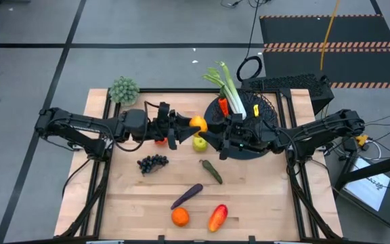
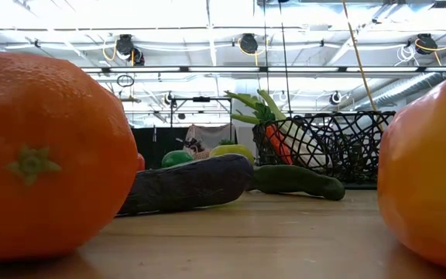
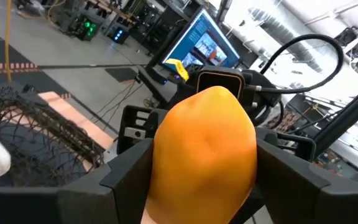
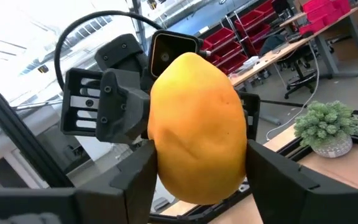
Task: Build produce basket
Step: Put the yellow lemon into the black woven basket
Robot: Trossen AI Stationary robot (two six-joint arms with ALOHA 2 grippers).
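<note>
High view: we see the left gripper (image 1: pixel 183 127) and right gripper (image 1: pixel 212 135) meeting mid-table, the left opening around and the right clamped on one yellow-orange lemon-shaped fruit (image 1: pixel 198 124), held above the wooden table (image 1: pixel 263 196), just left of the round black wire-mesh basket (image 1: pixel 266 108). Basket holds a white-green leek (image 1: pixel 226 85) and an orange carrot (image 1: pixel 237 105). On the table: yellow-green apple (image 1: pixel 200 143), dark grapes (image 1: pixel 152 163), green pickle (image 1: pixel 212 171), purple eggplant (image 1: pixel 187 196), orange (image 1: pixel 180 217), red-yellow pepper (image 1: pixel 217 217).

Low view: eggplant (image 2: pixel 184 184) and pickle (image 2: pixel 296 180) lie in front of basket (image 2: pixel 339 143).

Left wrist view: fingers (image 3: pixel 126 171) w/ fruit (image 3: pixel 204 152) between them.

Right wrist view: same fruit (image 4: pixel 197 127) pinched.
</note>
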